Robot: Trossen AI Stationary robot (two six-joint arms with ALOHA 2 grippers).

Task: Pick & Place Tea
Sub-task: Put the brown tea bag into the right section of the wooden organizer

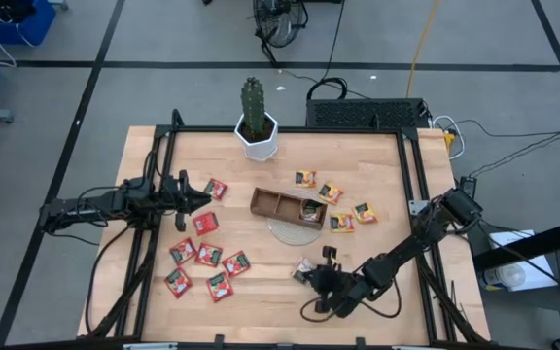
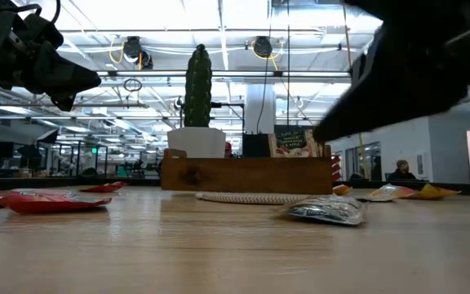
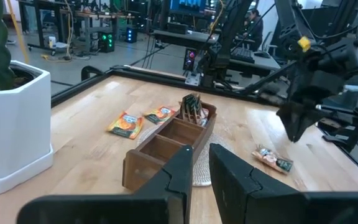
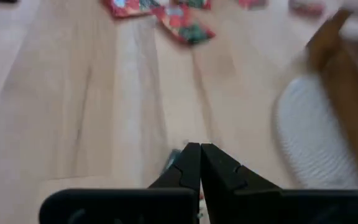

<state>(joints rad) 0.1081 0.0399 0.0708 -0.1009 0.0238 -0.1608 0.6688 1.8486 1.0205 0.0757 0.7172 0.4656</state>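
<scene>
Several red tea sachets (image 1: 208, 256) lie flat on the table's left half. Orange-yellow sachets (image 1: 341, 223) lie right of the brown wooden tray (image 1: 273, 202). Dark sachets (image 3: 192, 107) stand in the tray's right end compartment. One grey-white sachet (image 1: 305, 271) (image 2: 325, 211) lies flat near the near edge. My right gripper (image 1: 325, 264) (image 3: 296, 127) is shut and hovers just above and beside that sachet, clear of it. My left gripper (image 1: 206, 197) (image 3: 201, 163) hangs above the table left of the tray, with a narrow gap between its fingers and nothing in it.
A cactus in a white pot (image 1: 258, 134) stands at the far edge, behind the tray. A round white mat (image 1: 290, 231) lies partly under the tray's near side. Bare wood lies between the red sachets and the grey-white one. Black frame rails (image 1: 414, 175) line the table's sides.
</scene>
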